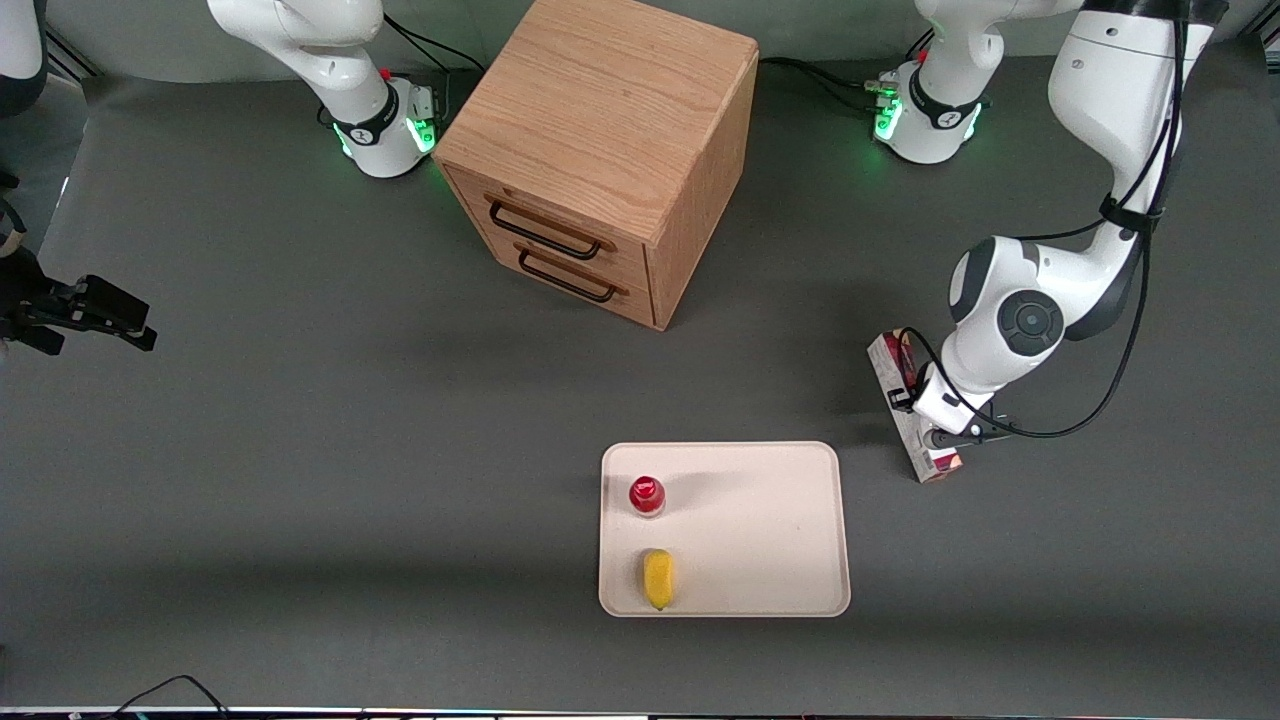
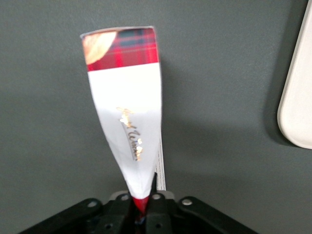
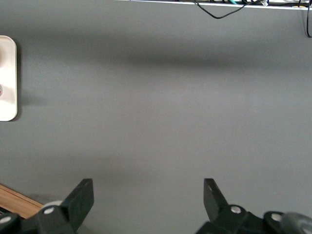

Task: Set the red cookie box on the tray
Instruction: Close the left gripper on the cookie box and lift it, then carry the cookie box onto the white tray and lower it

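Overhead front view; close wrist views

Grey table (image 1: 300, 450) w/ wooden cabinet (image 1: 600, 150), tray (image 1: 760, 520), red cookie box (image 1: 905, 420) under end effector (image 1: 925, 405).

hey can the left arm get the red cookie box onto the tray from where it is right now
Probably yes. The gripper appears shut on the red cookie box, beside the tray toward the working arm's end. The tray's near part is bare; the bottle and yellow item sit farther along.

A dark grey matte worktop (image 1: 300, 450) is seen, evenly lit. A light oak drawer cabinet (image 1: 600, 150) with two dark handles is set on it.
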You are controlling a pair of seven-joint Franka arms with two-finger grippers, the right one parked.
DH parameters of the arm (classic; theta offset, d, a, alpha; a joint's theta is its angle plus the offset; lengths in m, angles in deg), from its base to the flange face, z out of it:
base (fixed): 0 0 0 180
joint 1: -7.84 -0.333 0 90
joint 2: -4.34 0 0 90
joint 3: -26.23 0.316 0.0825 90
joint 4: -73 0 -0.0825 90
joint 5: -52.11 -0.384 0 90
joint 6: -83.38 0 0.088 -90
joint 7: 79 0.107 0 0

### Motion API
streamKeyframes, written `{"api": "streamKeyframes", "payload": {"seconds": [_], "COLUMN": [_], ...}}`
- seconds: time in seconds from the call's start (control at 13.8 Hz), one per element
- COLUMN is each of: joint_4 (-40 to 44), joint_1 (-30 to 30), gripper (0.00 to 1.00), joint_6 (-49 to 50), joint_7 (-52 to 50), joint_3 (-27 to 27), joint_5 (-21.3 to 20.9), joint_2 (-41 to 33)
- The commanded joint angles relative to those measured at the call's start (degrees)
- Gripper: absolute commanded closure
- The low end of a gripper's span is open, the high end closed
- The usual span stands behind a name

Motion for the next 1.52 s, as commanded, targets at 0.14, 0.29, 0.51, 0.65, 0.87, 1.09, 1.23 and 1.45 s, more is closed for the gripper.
{"api": "streamKeyframes", "payload": {"seconds": [0.14, 0.29, 0.51, 0.65, 0.87, 1.09, 1.23, 1.45], "joint_4": [11.1, 27.3, 49.5, 64.1, 71.4, 71.4, 71.3, 70.0], "joint_1": [0.4, 0.8, 2.5, 5.2, 9.1, 11.5, 12.9, 13.7], "gripper": [1.00, 1.00, 1.00, 1.00, 1.00, 1.00, 1.00, 1.00], "joint_6": [12.8, 27.2, 42.5, 48.7, 42.8, 31.8, 27.5, 27.9], "joint_7": [1.2, 1.5, 1.4, 1.6, 3.6, 3.3, 2.8, 2.7], "joint_3": [0.0, -2.3, -4.3, -4.6, -3.6, -3.0, -2.0, -1.5], "joint_5": [-1.9, -1.6, -1.6, -1.7, -1.8, -2.0, -1.9, -2.0], "joint_2": [-2.6, 0.4, 9.6, 17.5, 25.0, 30.7, 34.4, 36.7]}}
